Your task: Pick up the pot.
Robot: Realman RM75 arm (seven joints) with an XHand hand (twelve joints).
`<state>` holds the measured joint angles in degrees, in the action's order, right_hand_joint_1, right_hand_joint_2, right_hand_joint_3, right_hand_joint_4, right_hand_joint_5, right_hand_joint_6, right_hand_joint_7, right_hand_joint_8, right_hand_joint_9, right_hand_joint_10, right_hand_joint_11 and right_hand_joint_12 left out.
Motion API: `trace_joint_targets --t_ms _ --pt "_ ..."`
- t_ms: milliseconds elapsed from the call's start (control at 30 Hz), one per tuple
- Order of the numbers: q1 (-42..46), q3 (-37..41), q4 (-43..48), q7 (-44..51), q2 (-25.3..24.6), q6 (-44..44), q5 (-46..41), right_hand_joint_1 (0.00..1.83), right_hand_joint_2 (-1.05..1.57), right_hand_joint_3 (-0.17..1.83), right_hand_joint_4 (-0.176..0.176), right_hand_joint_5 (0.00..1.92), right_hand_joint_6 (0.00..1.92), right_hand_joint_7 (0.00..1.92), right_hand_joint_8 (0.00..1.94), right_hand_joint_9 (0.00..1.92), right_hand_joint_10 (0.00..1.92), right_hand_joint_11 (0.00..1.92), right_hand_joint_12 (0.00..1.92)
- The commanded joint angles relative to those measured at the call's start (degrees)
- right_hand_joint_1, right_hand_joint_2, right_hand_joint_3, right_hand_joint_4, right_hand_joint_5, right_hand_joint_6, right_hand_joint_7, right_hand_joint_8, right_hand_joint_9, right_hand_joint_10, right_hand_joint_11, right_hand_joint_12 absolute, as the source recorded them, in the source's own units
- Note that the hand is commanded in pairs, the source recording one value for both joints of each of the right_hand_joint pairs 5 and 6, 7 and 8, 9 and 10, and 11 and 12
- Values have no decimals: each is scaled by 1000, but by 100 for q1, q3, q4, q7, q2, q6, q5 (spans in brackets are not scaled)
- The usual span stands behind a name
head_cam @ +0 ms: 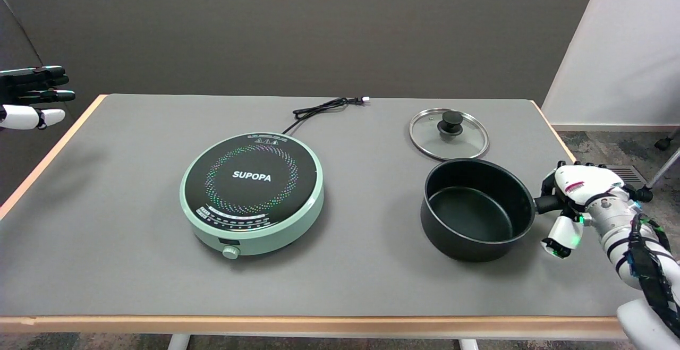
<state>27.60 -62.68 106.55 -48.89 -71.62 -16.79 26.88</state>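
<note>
Pot, black round metal [476, 209], sits unlifted near the table's [133, 265] right edge; right hand [576, 201] wraps its handle.

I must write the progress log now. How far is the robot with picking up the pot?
Done: the right hand has reached the pot and sits around its handle at the right side. In hand: securing that hold. Left: the lift; the pot appears to rest on the table, its glass lid lying behind it.

Bench [133, 265]: mint-green SUPOPA induction cooktop [252, 193] left of centre, black cord [324, 108] trailing behind; glass lid [449, 133] far right
</note>
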Motion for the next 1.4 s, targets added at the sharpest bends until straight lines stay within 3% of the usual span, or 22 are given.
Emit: trace_joint_targets --t_ms 33,367,567,800,967,1033,1067,1100,1200,1400 --pt "-16 52 3 97 22 117 -15 1223 -728 1828 64 913 913 913 913 913 913 913 913" --pt "-11 30 -35 97 31 88 -62 1226 -773 1833 52 942 942 942 942 942 942 942 942" --pt "53 -18 -53 97 -7 22 -90 1236 -821 1833 96 826 826 826 826 826 826 826 826" --pt "142 -26 -46 113 7 -25 -271 1261 -832 1833 173 719 719 719 719 719 719 719 719" --pt "175 -13 -6 113 30 -25 -271 1246 -829 1833 176 733 733 733 733 733 733 733 733" --pt "175 -5 -5 113 31 -11 -271 1218 -820 1833 173 776 776 776 776 776 776 776 776" --pt "151 42 -110 160 40 17 -331 1216 -810 1833 127 825 825 825 825 825 825 825 825" --pt "171 18 -22 121 33 9 -288 1217 -805 1833 102 852 852 852 852 852 852 852 852" --pt "161 28 -11 113 39 22 -293 1202 -792 1833 65 936 936 936 936 936 936 936 936" --pt "152 28 -13 113 134 30 -372 1212 -780 1833 18 1053 1053 1053 1053 1053 1053 1053 1053"
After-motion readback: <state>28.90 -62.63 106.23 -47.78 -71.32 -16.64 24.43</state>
